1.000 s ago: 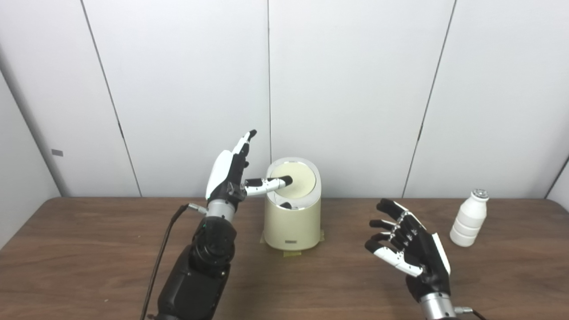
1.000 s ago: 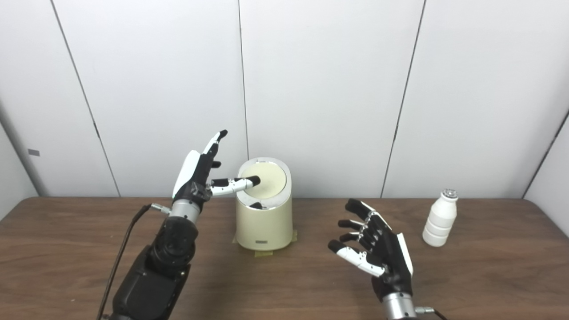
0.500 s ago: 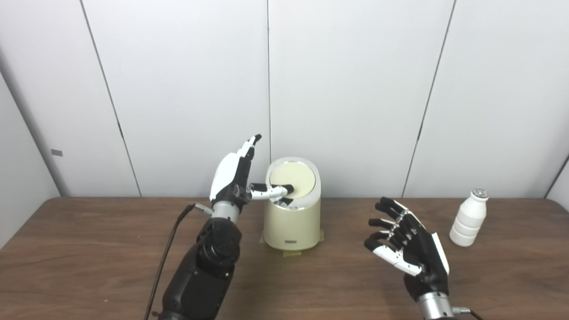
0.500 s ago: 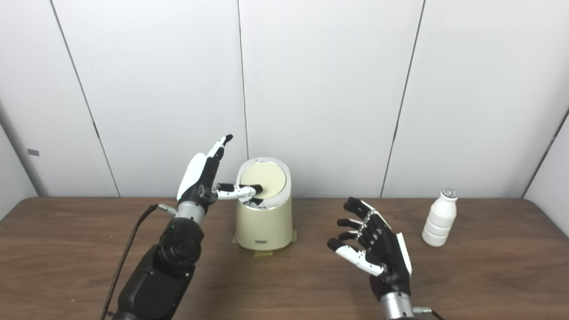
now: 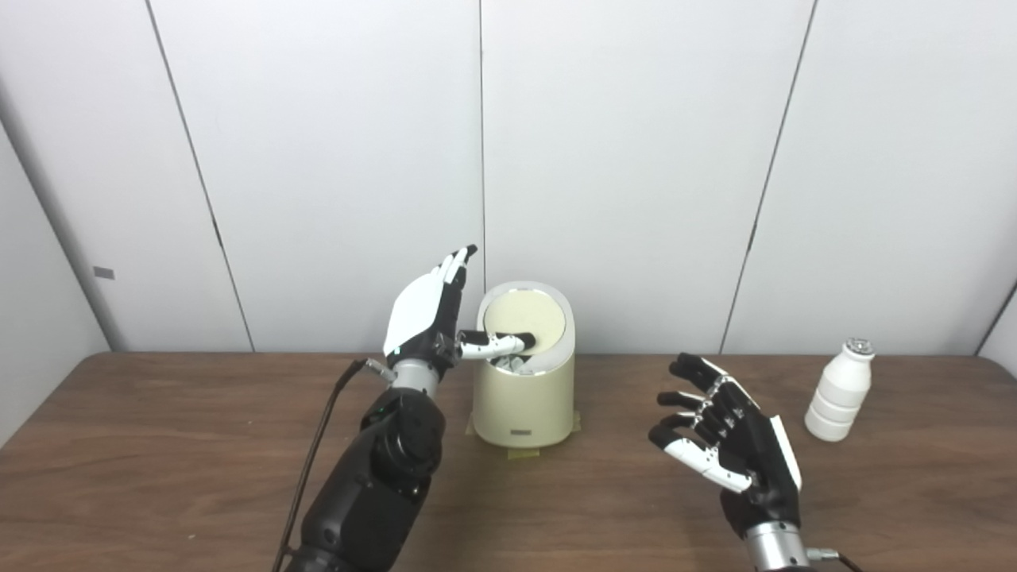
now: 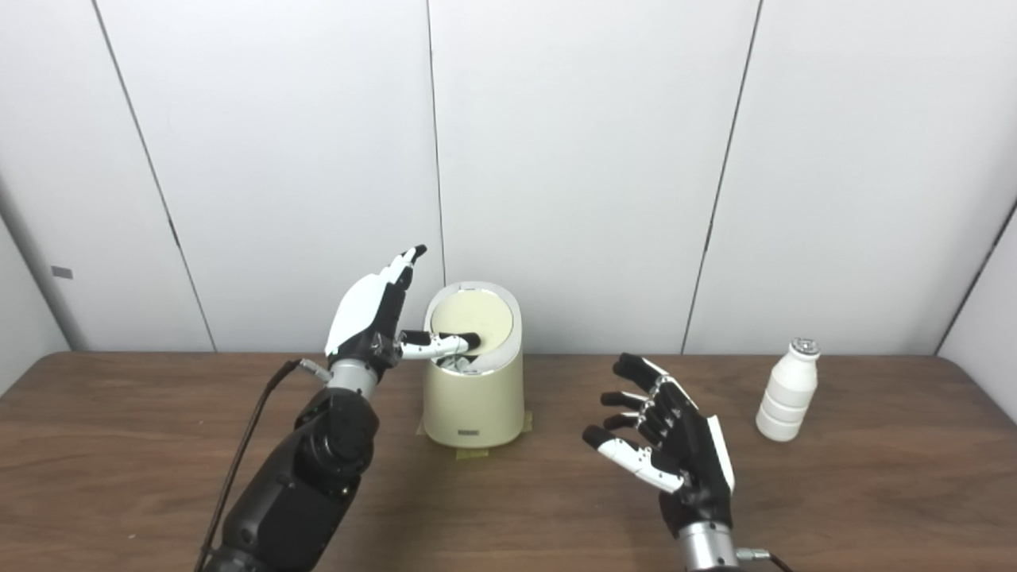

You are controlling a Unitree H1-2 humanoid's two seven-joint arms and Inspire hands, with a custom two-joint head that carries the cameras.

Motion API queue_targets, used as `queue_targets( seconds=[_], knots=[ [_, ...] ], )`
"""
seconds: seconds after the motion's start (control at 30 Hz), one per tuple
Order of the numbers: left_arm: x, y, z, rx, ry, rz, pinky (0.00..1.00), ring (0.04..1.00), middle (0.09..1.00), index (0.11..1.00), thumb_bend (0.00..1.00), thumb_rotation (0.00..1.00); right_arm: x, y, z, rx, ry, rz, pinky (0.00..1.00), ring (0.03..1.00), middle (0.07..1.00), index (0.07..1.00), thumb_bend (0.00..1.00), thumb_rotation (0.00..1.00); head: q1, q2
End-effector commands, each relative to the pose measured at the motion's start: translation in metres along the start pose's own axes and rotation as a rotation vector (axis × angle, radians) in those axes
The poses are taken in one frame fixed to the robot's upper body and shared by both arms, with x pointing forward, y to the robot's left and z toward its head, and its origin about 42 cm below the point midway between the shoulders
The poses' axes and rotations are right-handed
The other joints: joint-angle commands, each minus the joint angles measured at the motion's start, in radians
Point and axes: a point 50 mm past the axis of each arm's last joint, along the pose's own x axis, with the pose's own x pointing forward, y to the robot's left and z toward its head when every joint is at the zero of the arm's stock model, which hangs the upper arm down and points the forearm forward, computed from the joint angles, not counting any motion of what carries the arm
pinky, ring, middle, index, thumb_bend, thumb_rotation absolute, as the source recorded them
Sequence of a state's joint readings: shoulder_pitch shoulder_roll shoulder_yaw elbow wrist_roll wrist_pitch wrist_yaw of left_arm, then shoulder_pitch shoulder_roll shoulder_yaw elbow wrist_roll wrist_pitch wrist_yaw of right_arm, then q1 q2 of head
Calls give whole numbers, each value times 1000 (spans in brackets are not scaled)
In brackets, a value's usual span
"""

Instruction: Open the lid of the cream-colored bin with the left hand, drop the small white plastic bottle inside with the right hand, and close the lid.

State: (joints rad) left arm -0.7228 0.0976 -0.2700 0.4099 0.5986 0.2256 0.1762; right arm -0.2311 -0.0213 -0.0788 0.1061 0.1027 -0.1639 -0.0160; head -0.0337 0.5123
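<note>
The cream-colored bin [image 5: 522,401] stands at the middle back of the brown table, taped down at its base. Its round swing lid [image 5: 531,314] is tilted inward at the front edge, showing a dark gap below. My left hand [image 5: 429,314] is open beside the bin's left side, fingers pointing up, with the thumb pressed on the lid's front part. The small white plastic bottle [image 5: 837,391] stands upright at the far right of the table. My right hand [image 5: 727,449] is partly open and empty, palm facing the bin, between the bin and the bottle, apart from both.
The brown wooden table [image 5: 159,461] runs across the whole view, with white wall panels right behind the bin. A black cable [image 5: 314,445] hangs along my left forearm.
My left hand has moved down and closer to the bin, its thumb pushing the lid's front edge further in. My right hand has barely moved.
</note>
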Motion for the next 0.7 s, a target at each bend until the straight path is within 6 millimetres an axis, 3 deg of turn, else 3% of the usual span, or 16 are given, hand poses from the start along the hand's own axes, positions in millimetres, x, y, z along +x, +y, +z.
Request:
queue_targets(
  seconds=[0.0,0.13,0.27,0.47,0.67],
  knots=[
    [15,19,21,73,-64,83,832,1000,1000,1000,788,5,17,7,23,11,-113,19,484,629,773,740,782,195,-1,1],
    [12,22,23,146,-70,91,878,1000,1000,1000,756,0,17,6,22,-10,-112,14,479,624,771,737,789,222,-1,1],
    [8,28,24,251,-44,52,901,1000,1000,1000,786,0,17,7,22,-1,-111,13,481,621,775,737,783,212,2,1],
    [-2,34,25,416,3,-4,827,1000,1000,1000,833,0,17,7,24,-7,-109,11,481,621,776,739,782,210,8,1],
    [-9,35,20,484,32,-55,768,1000,1000,1000,745,0,17,7,25,-4,-111,13,477,622,777,738,770,191,10,5]
  ],
)
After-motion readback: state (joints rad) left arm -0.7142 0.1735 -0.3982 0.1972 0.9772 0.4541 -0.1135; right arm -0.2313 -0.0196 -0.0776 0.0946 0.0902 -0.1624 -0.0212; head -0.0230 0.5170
